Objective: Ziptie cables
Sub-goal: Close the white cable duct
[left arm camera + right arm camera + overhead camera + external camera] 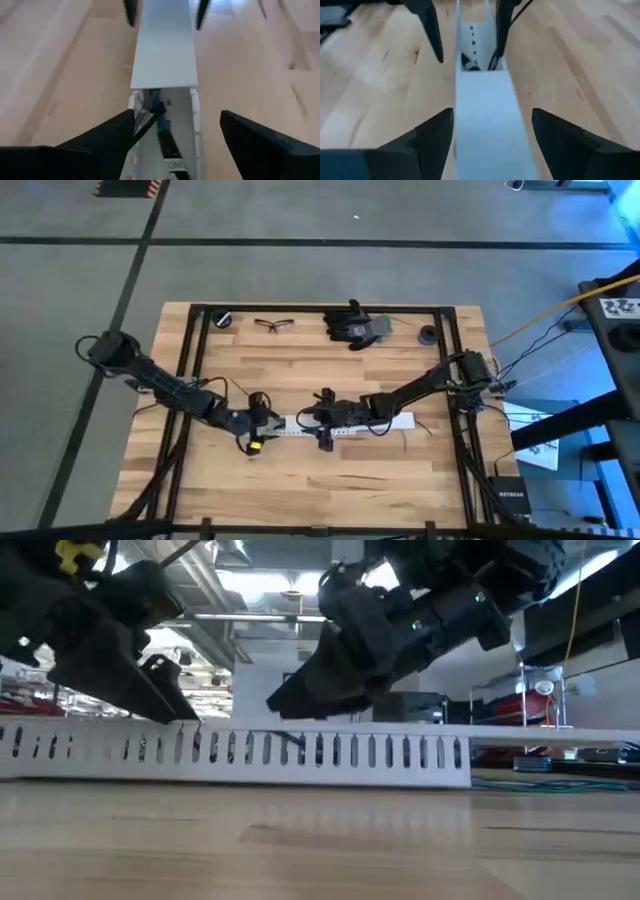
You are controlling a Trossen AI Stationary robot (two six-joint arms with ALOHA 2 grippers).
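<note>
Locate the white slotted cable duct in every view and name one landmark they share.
High: white slotted cable duct at table centre, between both arms.
Low: duct across the left and middle.
Left wrist: runs up the centre, cables inside.
Right wrist: centre.
Shared landmark: the duct's flat cover.

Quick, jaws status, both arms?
Left gripper: open, straddling the white slotted duct over the cables.
Right gripper: open, straddling the duct's covered part.
</note>
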